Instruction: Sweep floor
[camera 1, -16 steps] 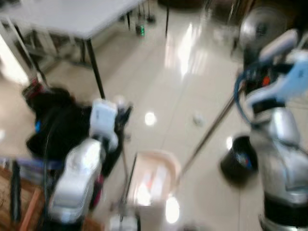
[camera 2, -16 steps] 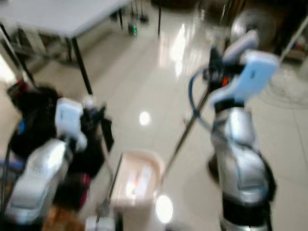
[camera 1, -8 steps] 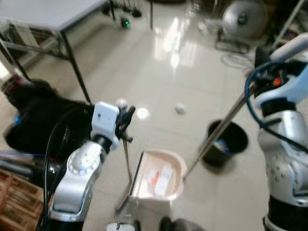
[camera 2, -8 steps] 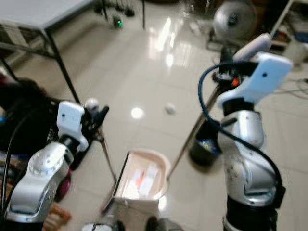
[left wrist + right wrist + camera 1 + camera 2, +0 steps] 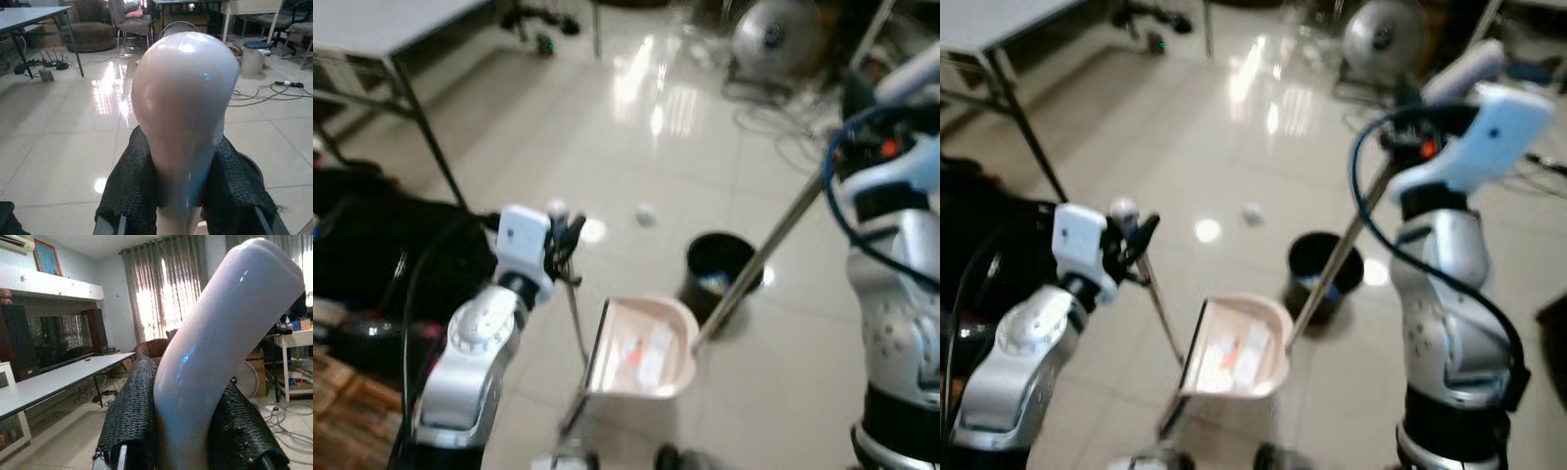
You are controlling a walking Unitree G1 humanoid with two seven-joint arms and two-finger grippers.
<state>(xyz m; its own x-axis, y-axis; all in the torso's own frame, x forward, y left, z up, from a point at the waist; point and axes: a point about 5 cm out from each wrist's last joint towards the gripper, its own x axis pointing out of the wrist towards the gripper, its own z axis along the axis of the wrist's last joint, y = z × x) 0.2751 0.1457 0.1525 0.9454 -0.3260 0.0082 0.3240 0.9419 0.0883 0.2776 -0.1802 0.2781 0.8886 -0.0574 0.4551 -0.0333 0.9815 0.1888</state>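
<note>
Dustpan hangs low over the tiled floor right before me, its handle rising to my right hand, clamped on the pale grip. My left hand is clamped on the broom handle, slanting down beside the pan. Just beyond stands a black bin, then a small white ball; a fan stands farthest.

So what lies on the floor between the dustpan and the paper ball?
Bare glossy tile in the eye views, from the dustpan to the paper ball; the black bin stands off to the right.
</note>
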